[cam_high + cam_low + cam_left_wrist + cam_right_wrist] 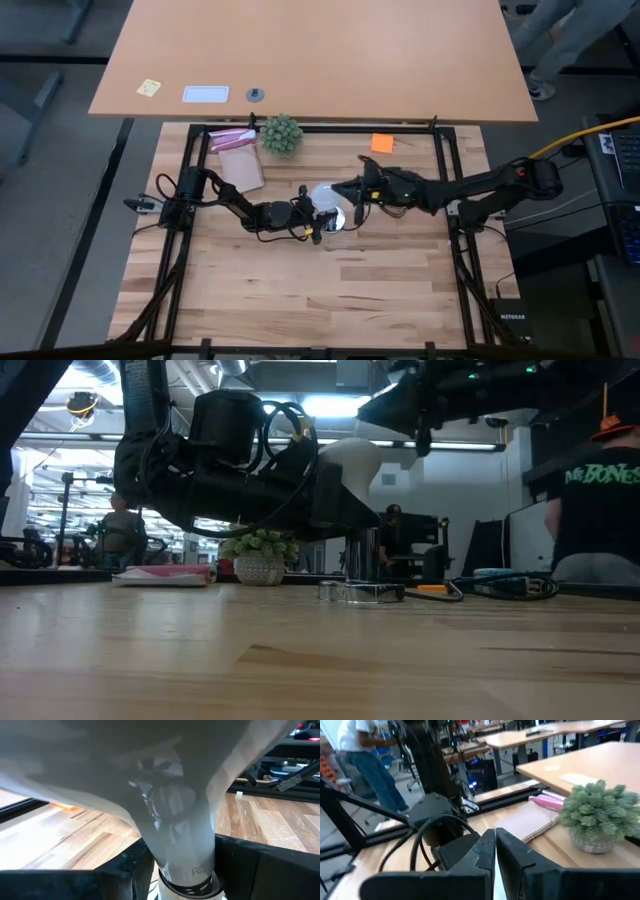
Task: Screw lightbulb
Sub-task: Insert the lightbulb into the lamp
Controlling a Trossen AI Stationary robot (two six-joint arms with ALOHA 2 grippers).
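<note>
Holding the lightbulb (170, 820) by its narrow neck, my left gripper (318, 222) was clamped on it just above the grey screw threads, near the middle of the tabletop (300, 290). The bulb's white dome hung clear of the wood, over or just beside the silvery socket (360, 592); I could not tell whether the threads had met it. To do this well I judged I should keep the base square to the socket and turn gently, so the threads caught without crossing. My right gripper (495, 855) was moving above and beside the bulb, fingers pressed together on nothing. The pale planks also carried a pink notebook (238, 158), a small green plant (281, 134) and an orange note (382, 143). Beyond lay desks and a standing person (365, 750).
</note>
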